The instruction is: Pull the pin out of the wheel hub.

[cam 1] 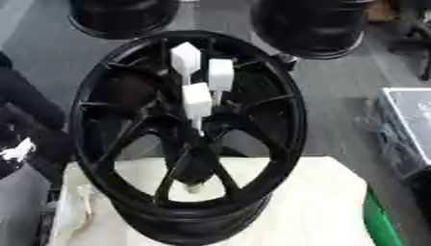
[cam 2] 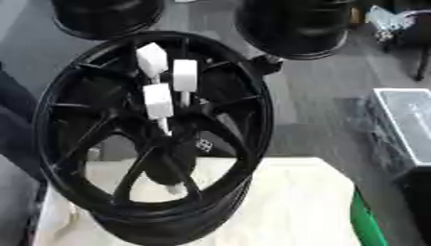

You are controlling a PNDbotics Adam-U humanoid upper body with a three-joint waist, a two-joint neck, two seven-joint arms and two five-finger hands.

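Pins with white block-shaped heads, three of them, stand in the middle of a black wheel hub [cam 1: 187, 139] that rests on a pale worktop [cam 1: 320, 202]. One pin [cam 1: 185, 58] sits highest and leans a little to the left, a second pin [cam 1: 221, 74] stands just beside it on the right, and a third pin [cam 1: 197, 101] is lowest, nearest the centre of the spokes. Each has a thin pale shaft running down from its head toward the hub's centre, so their long axes run roughly up and down in the views, heads uppermost and slightly fanned apart. Another small white piece [cam 1: 194, 188] shows low between the spokes, too small to make out. The wheel hub is tilted, its open face turned up toward the camera, the rim's near edge above the worktop. No brand, label or writing can be read on the wheel hub or the pins; a small pale mark [cam 2: 203, 144] between the spokes in the right eye view is illegible. Neither robot hand appears in either view, so their state cannot be told. Beyond the worktop, two more black wheels [cam 1: 307, 26] stand on a grey floor [cam 1: 336, 81], and a green edge [cam 1: 380, 223] shows at the lower right.
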